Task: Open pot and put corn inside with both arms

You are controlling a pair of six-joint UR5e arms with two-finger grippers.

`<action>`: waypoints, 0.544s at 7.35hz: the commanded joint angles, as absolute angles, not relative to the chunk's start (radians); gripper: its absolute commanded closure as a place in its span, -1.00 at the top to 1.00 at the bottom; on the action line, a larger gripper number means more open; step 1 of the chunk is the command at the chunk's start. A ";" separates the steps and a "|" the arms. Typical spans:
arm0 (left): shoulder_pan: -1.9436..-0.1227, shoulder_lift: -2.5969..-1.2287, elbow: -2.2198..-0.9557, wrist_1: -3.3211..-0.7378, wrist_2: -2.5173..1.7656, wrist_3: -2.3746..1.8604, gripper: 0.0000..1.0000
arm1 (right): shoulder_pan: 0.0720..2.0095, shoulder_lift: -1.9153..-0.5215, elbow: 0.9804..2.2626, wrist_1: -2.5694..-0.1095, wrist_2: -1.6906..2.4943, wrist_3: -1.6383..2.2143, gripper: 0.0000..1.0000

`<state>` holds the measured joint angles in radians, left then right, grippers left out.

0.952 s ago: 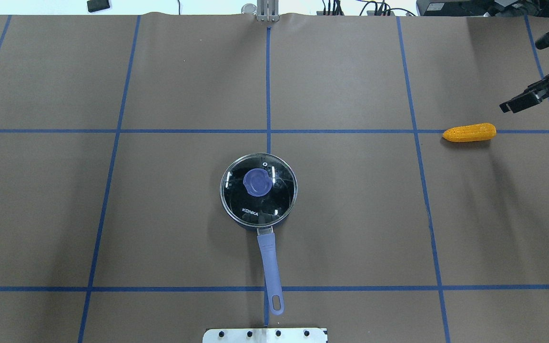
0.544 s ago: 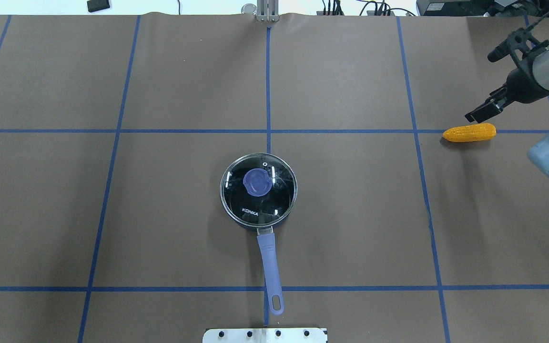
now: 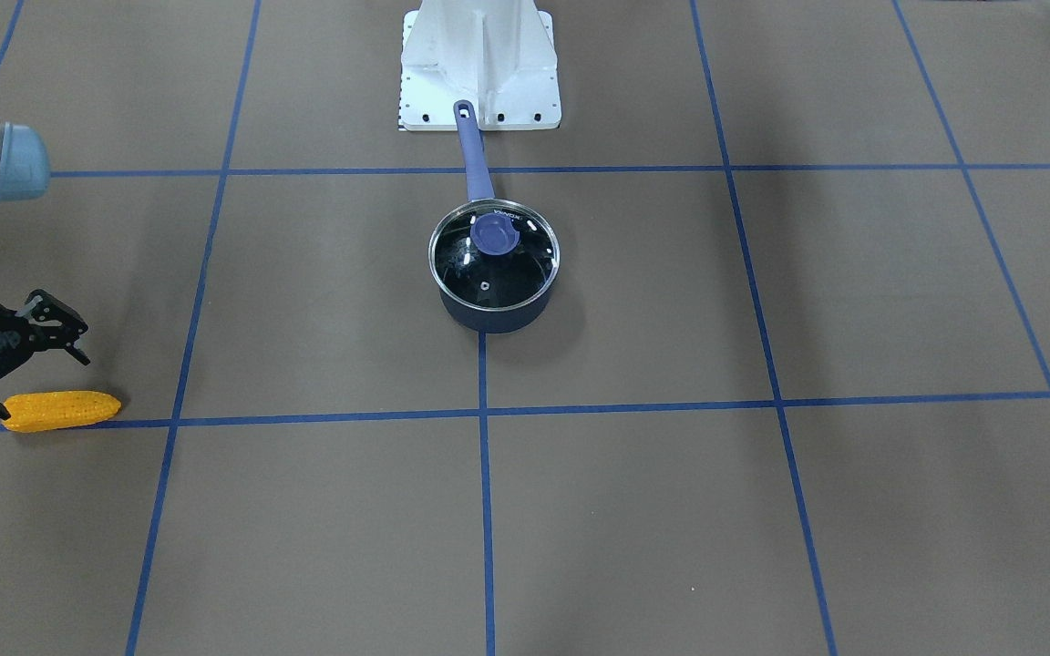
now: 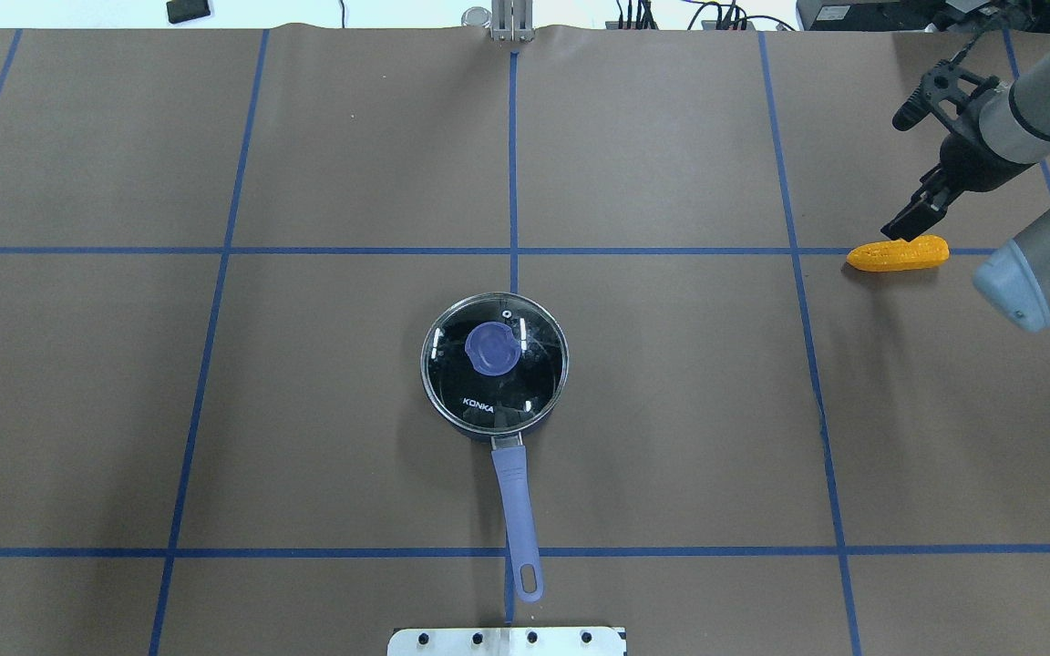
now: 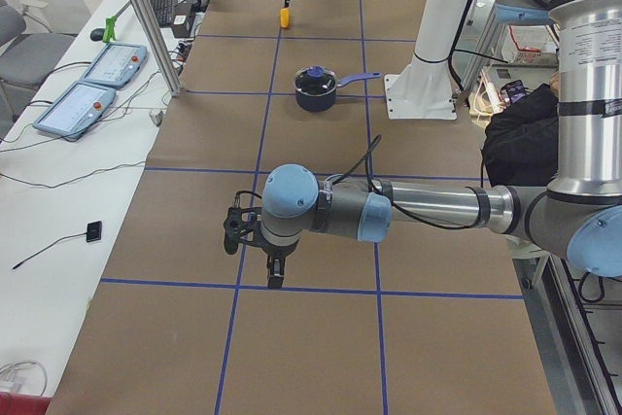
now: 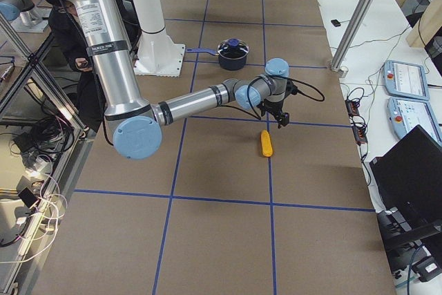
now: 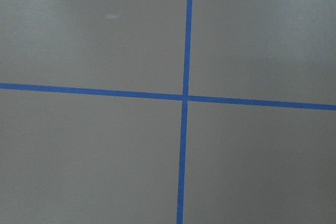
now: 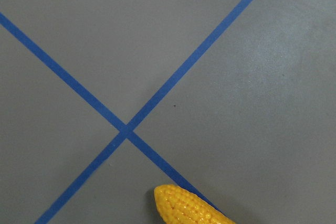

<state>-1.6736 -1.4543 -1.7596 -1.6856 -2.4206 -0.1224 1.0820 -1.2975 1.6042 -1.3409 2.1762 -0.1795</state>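
Observation:
The orange-yellow corn (image 4: 899,254) lies on the mat at the right, also in the front view (image 3: 62,410) and at the bottom of the right wrist view (image 8: 189,208). My right gripper (image 4: 900,225) hangs just behind the corn, apart from it; it looks open and empty. The dark blue pot (image 4: 495,401) stands mid-table with its glass lid (image 4: 534,364) on, its lilac knob (image 4: 492,348) up and its handle (image 4: 516,510) toward the robot. My left gripper (image 5: 275,277) hovers far left over bare mat; I cannot tell its jaws.
Brown mat (image 4: 671,410) with blue tape grid lines. The white base mount (image 4: 507,640) sits at the near edge in front of the pot handle. The left wrist view shows only a tape crossing (image 7: 185,97). Desks with pendants (image 5: 78,104) flank the far side.
My right arm has swung in from the right edge toward the corn, and its gripper now hangs just behind the cob. Pot and corn have not moved.

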 commanded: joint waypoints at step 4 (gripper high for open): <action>-1.674 -1.454 -1.766 -1.684 -2.421 -0.123 0.96 | 1.066 -1.321 1.600 -1.376 2.103 -0.331 1.00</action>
<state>-1.6736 -1.4543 -1.7652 -1.6844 -2.4206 -0.1227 1.0741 -1.3099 1.6073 -1.3800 2.1261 -0.3155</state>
